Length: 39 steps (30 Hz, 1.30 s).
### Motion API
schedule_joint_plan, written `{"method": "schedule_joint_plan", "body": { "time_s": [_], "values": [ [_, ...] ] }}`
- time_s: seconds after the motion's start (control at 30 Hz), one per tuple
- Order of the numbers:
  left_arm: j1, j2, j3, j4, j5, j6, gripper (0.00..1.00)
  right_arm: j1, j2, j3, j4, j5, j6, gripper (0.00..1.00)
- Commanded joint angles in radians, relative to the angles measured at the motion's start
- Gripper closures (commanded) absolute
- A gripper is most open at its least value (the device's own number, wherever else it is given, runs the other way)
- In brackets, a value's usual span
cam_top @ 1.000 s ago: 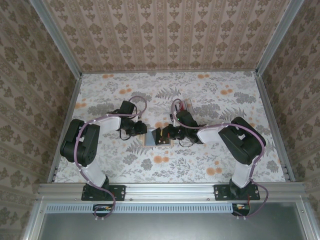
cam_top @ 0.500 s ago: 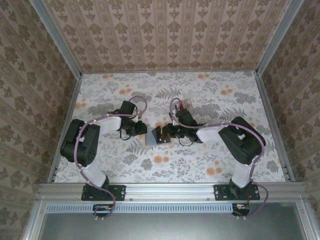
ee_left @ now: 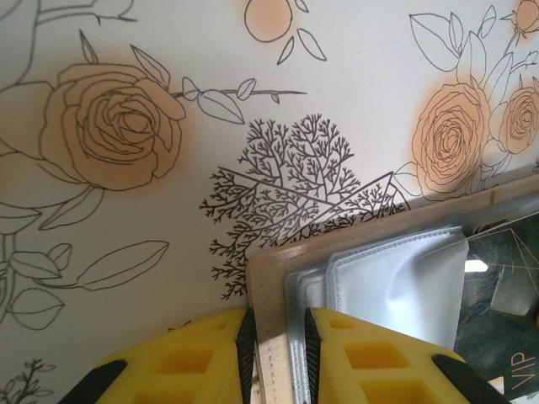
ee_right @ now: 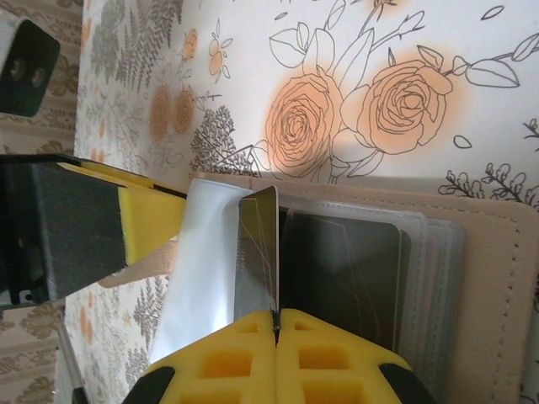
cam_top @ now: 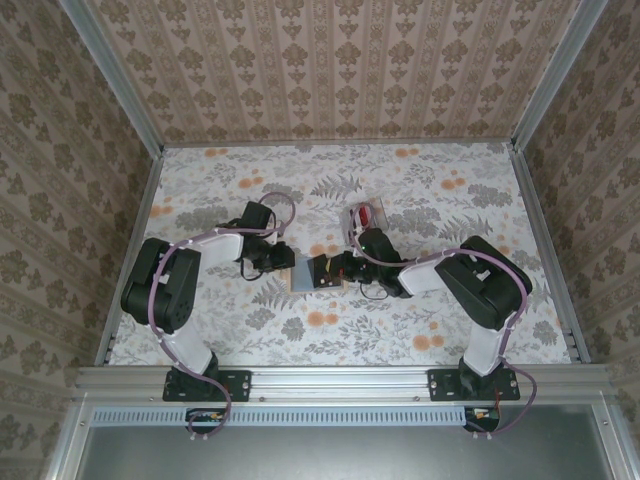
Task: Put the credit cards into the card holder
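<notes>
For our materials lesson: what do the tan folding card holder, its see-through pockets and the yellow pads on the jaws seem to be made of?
Tan folding card holder: leather or imitation leather, matt, with a stitched edge.
See-through pockets: soft clear plastic, glossy, with light glare and creases.
Yellow pads on the jaws: likely moulded rubber or foam, matt, with square recesses.

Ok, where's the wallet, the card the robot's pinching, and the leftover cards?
card holder [ee_right: 497, 286], right wrist view, on its tan cover.
held card [ee_right: 257, 252], right wrist view, on its shiny face.
spare credit cards [cam_top: 366, 213], top view, on the red patch.
</notes>
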Motion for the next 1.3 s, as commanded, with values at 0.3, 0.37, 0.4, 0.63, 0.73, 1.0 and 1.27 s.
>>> {"method": "schedule_joint_plan", "body": {
  "time_s": [0.3,0.37,0.4,0.63,0.73,1.0,1.27],
  "values": [
    [-0.036,0.018,-0.012,-0.048,0.02,-0.016,0.75,0.006,0.068,0.021,0.104,0.043,0.031,1.0],
    [-0.037,0.019,-0.014,-0.048,0.02,-0.018,0.75,0.012,0.075,0.023,0.109,0.032,0.042,1.0],
    [-0.036,0.019,-0.015,-0.048,0.02,-0.017,0.75,0.017,0.073,0.022,0.107,0.031,0.043,1.0],
    [-0.036,0.023,-0.009,-0.049,0.021,-0.018,0.75,0.103,-0.003,0.069,-0.156,0.153,-0.058,1.0],
    [-0.036,0.023,-0.004,-0.05,0.022,-0.017,0.75,0.148,-0.011,0.132,-0.327,0.239,-0.119,1.0],
    [-0.037,0.017,-0.001,-0.055,0.02,-0.017,0.77,0.216,0.016,0.258,-0.534,0.35,-0.202,1.0],
    [-0.036,0.0,-0.01,-0.062,0.012,-0.017,0.82,0.212,0.002,0.226,-0.485,0.328,-0.12,1.0]
  ]
}}
